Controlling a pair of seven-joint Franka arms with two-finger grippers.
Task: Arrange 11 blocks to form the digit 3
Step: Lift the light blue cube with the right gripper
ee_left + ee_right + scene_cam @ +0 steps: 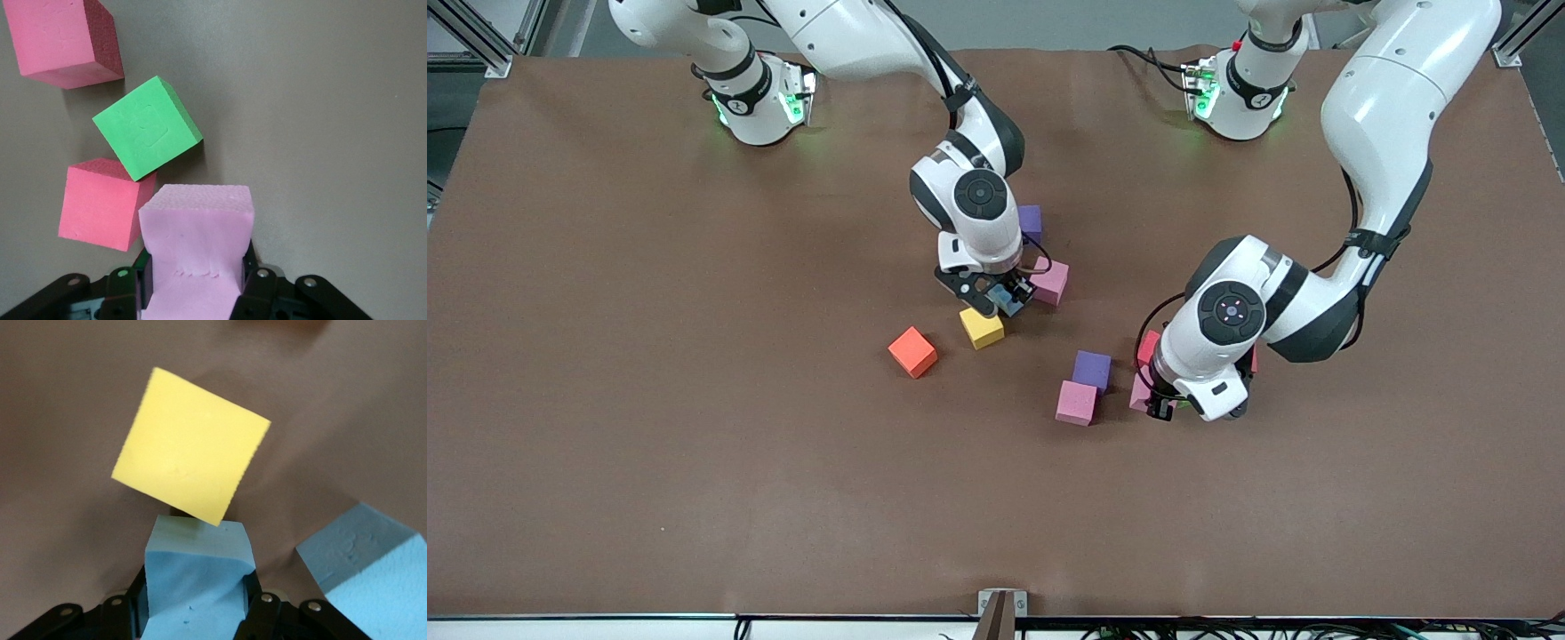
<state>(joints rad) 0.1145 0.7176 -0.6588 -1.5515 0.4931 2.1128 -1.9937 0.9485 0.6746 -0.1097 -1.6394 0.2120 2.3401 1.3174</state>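
Both pincers were clamped: my left pincer squeezed a soft pink foam cube, my right pincer dented a light-blue foam cube mid-sides.

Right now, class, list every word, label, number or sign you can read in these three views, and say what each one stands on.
No readable text anywhere.
Green cube: a faint pressed outline on its top face, no legible letter or number.
Round caps on the two arms' wrist joints in the front view: small marks, too small to read.
The light blue cube and pink cube squeezed in the pincers, and the yellow cube, are plain.
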